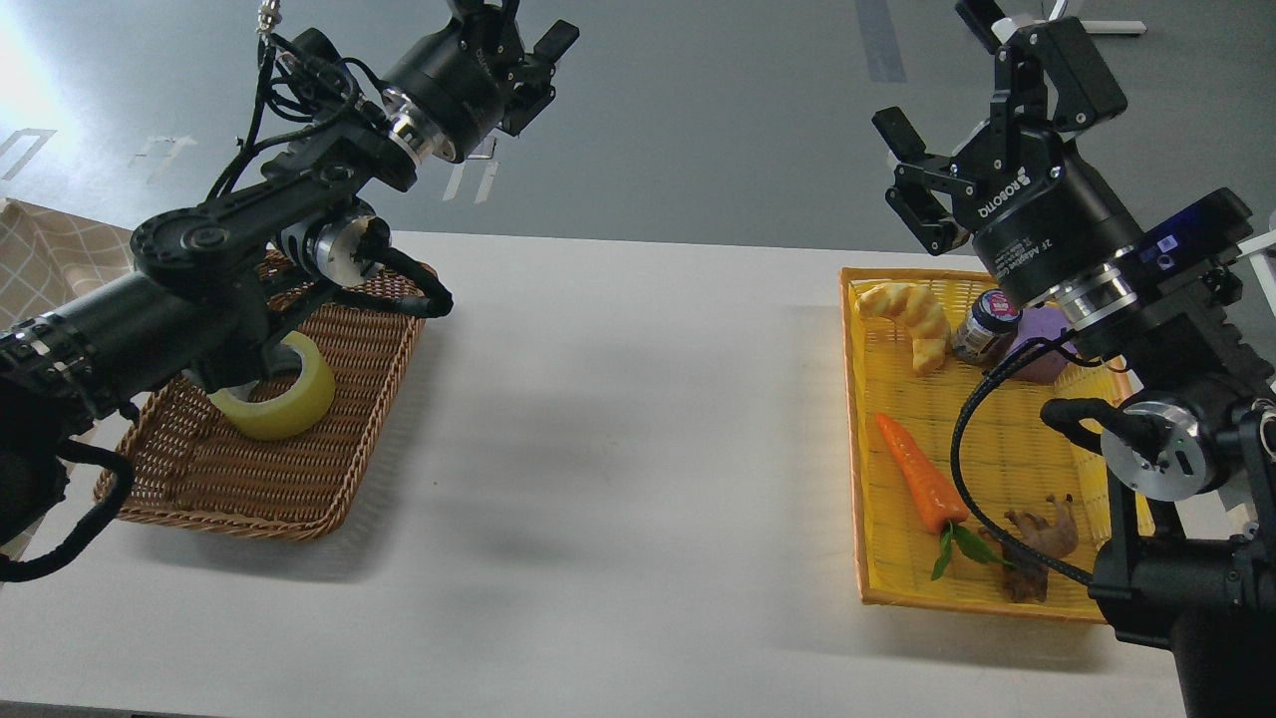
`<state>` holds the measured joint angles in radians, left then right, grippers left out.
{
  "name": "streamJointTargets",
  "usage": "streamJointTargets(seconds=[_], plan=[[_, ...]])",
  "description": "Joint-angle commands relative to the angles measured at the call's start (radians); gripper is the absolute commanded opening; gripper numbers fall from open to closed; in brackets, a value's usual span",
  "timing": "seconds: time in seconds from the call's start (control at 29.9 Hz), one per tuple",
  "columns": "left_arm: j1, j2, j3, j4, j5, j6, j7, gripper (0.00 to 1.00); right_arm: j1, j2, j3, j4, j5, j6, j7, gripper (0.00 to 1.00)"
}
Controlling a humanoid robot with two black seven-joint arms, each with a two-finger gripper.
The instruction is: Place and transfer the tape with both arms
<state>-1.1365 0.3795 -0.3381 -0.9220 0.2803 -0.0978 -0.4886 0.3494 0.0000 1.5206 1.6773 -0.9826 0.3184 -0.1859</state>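
Tape (277,394) lies in the brown basket (249,479) at nine o'clock on the white table (618,449), its roll partly hidden behind the left arm (199,269). Left gripper (523,35) is raised at eleven o'clock, well above the basket, fingers spread and holding nothing. Right gripper (952,125) is lifted at two o'clock over the far edge of the yellow basket (867,558), fingers also spread and empty. That basket, at three o'clock, holds a carrot (922,477), a croissant (912,317), a small jar (985,327), a purple block (1042,344) and a brown toy animal (1042,534).
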Motion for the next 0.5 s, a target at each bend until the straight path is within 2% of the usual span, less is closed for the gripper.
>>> streamJointTargets(seconds=[0.0, 0.07, 0.13, 0.23, 0.33, 0.47], plan=[[0.027, -0.042, -0.088, -0.027, -0.035, -0.003, 0.0, 0.98, 0.031, 0.0, 0.0, -0.027, 0.001, -0.001, -0.001, 1.0], [0.141, -0.045, -0.168, -0.075, -0.069, -0.02, 0.0, 0.98, 0.043, 0.0, 0.0, -0.033, 0.001, -0.002, 0.0, 1.0], [0.271, -0.045, -0.247, -0.122, -0.07, -0.09, 0.0, 0.98, 0.06, 0.0, 0.0, -0.051, 0.002, -0.001, 0.003, 1.0], [0.364, -0.045, -0.312, -0.182, -0.067, -0.12, 0.0, 0.98, 0.066, 0.0, -0.002, -0.074, 0.002, -0.001, 0.005, 1.0], [0.397, -0.034, -0.344, -0.233, -0.061, -0.144, 0.0, 0.98, 0.071, 0.0, -0.008, -0.094, 0.002, -0.001, 0.005, 1.0], [0.393, -0.04, -0.351, -0.227, -0.058, -0.151, 0.0, 0.98, 0.097, 0.0, -0.036, -0.11, -0.002, -0.002, 0.005, 1.0]])
